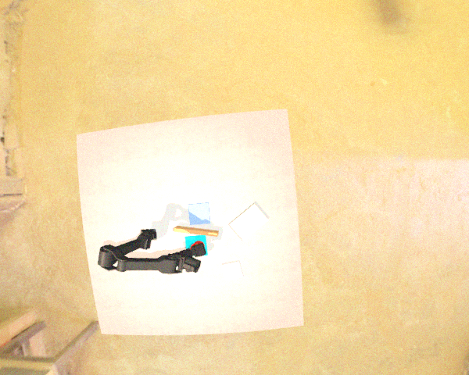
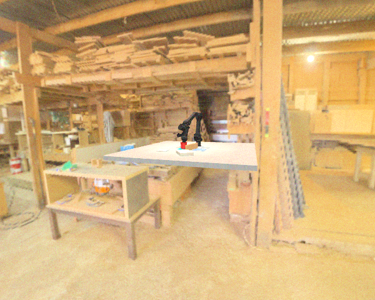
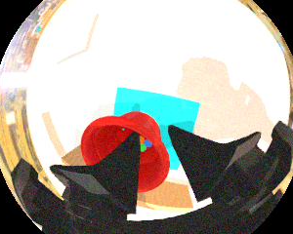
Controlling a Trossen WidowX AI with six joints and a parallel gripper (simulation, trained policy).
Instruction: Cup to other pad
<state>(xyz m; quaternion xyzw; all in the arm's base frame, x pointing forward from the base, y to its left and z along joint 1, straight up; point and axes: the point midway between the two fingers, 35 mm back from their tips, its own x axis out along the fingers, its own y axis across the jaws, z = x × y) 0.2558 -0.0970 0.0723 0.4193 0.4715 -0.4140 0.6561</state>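
- Black arm [image 1: 141, 264] [image 2: 199, 127]: mostly left of the cyan pad [image 1: 190, 240] [image 3: 158, 102].
- Wooden bar [image 1: 195, 230] [image 2: 191, 146]: between the cyan and blue pads [image 1: 199, 213].
- Red cup [image 1: 196, 244] [image 2: 183, 145] [image 3: 95, 138]: on the cyan pad, marbles [image 3: 146, 145] inside.
- Tool [image 1: 199, 248] [image 2: 184, 140] [image 3: 154, 131]: above the cyan pad, fingers apart.

the hand [image 1: 198, 258] [image 2: 184, 140] [image 3: 153, 131] points down, its fingers parted.

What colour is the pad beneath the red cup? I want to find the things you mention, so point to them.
Bright cyan [image 1: 189, 239] [image 3: 178, 109], clearest in the wrist view.
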